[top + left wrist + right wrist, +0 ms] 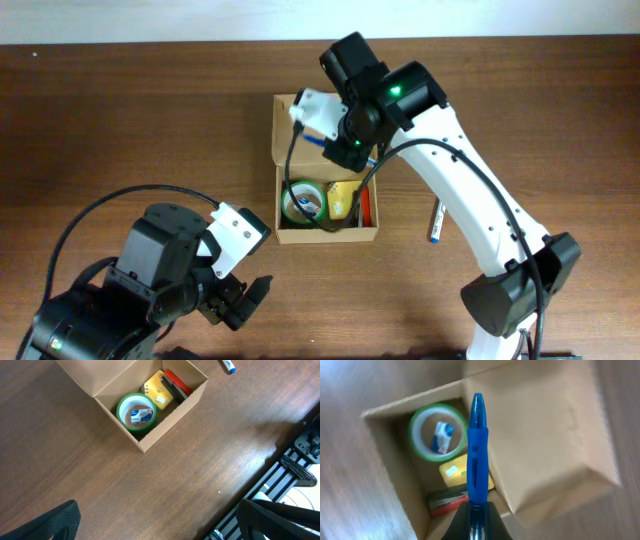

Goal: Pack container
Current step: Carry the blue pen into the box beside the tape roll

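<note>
Right tool point(352, 148) is pinched shut on a blue pen point(477, 450), hanging it over the open box, while the left tool point(245, 300) stands wide open and empty near the front-left, well apart from it. On the brown bench point(120, 120) the cardboard box point(328, 237) sits about mid-width, its lid flap folded back on the far side. Inside, a green tape roll point(303, 200) fills the left end, a yellow pad point(343, 198) lies beside it, and a red item point(365, 205) rests against the right wall. A loose marker point(437, 222) lies on the bench to the right. The box looks light and thin-walled, likely to slide or dent; pinching a wall near a corner, or the flap's free edge, seems safest.
</note>
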### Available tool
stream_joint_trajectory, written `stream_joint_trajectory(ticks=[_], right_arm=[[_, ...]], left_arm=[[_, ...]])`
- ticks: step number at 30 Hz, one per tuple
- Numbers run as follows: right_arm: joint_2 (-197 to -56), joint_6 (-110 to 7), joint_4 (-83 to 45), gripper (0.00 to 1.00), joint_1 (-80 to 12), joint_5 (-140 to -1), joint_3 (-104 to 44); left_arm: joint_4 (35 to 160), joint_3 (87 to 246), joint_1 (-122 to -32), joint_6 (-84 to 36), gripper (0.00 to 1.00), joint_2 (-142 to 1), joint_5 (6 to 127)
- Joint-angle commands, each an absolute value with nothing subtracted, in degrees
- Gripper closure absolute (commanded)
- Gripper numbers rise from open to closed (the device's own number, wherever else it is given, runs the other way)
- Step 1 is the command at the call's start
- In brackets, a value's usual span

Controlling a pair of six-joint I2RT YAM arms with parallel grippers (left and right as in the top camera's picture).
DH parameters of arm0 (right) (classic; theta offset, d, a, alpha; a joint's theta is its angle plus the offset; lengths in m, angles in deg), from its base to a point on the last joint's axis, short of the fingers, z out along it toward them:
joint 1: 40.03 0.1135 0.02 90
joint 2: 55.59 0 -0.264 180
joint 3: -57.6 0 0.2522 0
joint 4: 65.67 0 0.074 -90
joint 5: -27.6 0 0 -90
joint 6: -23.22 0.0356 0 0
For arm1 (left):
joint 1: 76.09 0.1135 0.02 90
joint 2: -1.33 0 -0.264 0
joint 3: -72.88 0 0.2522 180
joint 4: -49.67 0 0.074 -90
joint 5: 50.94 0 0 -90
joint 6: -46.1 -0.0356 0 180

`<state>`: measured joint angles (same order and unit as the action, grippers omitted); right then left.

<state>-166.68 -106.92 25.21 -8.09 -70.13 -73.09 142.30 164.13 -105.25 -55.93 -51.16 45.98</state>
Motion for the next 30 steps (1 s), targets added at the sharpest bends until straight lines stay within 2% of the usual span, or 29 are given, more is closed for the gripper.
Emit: stream_joint_trajectory(ticks=[1, 6, 18, 30], right_arm=[[-166.0, -120.0, 25.2, 0.96, -7.7, -74.9, -69.4], [-166.7, -120.6, 22.1, 0.96, -7.7, -74.9, -64.2], [-166.7, -120.6, 4.0, 0.96, -7.6, -74.9, -52.9], [-166.7, -123.6, -5.1, 0.96, -7.4, -74.8, -44.8]], left_arm=[[142.1, 164.9, -105.1, -56.9, 0.00, -51.1, 46.8], [142.1, 164.9, -105.1, -56.9, 0.00, -51.1, 46.8], [142.1, 164.9, -105.1, -56.9, 0.00, -51.1, 46.8], [142.1, 164.9, -105.1, -56.9, 0.00, -51.1, 46.8]])
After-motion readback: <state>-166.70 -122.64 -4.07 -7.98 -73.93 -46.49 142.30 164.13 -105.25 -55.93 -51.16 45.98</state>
